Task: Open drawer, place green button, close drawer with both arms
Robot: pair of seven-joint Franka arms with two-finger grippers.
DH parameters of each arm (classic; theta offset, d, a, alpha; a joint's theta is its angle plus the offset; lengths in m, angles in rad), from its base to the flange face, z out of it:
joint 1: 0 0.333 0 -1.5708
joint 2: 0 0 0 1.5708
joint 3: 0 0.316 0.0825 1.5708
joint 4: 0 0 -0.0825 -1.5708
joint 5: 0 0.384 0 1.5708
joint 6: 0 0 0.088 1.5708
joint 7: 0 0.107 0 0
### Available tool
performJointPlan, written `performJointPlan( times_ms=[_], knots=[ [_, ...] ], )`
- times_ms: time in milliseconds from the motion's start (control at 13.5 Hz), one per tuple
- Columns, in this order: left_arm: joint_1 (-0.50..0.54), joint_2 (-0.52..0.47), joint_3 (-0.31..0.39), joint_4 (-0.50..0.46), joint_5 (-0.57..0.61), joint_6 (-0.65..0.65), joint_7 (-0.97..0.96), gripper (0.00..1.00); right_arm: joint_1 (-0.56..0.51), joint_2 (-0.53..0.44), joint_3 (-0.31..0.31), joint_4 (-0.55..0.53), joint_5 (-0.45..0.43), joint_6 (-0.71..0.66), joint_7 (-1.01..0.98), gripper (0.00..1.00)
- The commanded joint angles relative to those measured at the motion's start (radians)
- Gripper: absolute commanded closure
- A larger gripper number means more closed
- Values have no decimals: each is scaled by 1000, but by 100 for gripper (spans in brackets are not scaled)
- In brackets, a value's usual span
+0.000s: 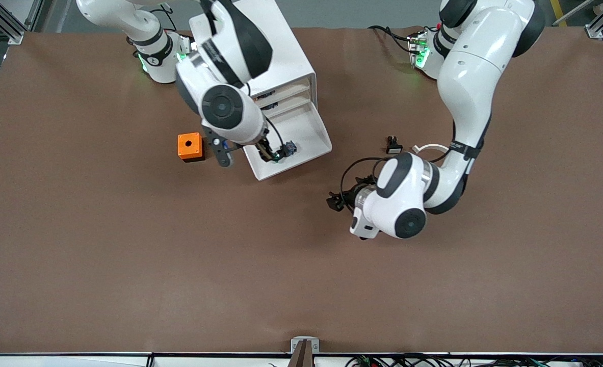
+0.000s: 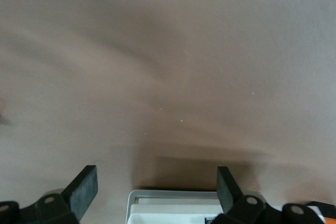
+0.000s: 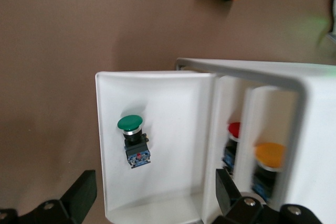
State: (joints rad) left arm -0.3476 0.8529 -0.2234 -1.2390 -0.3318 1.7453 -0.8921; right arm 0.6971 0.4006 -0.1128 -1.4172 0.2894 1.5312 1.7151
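Both arms have glossy white shells with black joint bands and round dark-grey joint caps. Black cables loop along the wrists to black camera mounts. The left gripper and right gripper carry matt black fingers with small pivot screws. Green indicator lights glow at each base.

A wide brown matte table top fills the view, evenly lit. Grey floor and silver aluminium frame posts show along its upper edge, black cables at its lower.
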Motion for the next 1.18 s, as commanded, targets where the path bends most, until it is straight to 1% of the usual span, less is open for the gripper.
performJointPlan(
  times_ms=[0,148,369,591,738,886,960,1034,1107],
  knots=[
    [-53,-9,4,-17,27,80,15,0,-56,-40,13,52,11,-75,-26,0],
    [-100,-9,4,-31,30,129,15,0,-89,-92,10,50,-7,-132,-163,0],
    [-136,-9,4,-53,33,131,13,0,-189,-170,10,29,-19,-193,-352,0],
    [-159,-8,7,-60,45,131,13,0,-270,-281,10,-64,-76,-198,-617,0],
    [-160,-8,6,-71,46,131,12,0,-333,-334,10,-115,-88,-191,-783,0],
    [-166,-8,4,-82,45,131,12,0,-408,-390,10,-211,-92,-137,-1011,0],
    [-168,-8,4,-88,45,131,12,0,-444,-426,10,-291,-92,-72,-1116,0],
    [-175,-8,4,-89,45,129,12,0,-467,-460,10,-357,-102,-15,-1193,0],
    [-180,-8,4,-91,45,129,10,0,-478,-489,10,-409,-136,34,-1253,0]
  ],
)
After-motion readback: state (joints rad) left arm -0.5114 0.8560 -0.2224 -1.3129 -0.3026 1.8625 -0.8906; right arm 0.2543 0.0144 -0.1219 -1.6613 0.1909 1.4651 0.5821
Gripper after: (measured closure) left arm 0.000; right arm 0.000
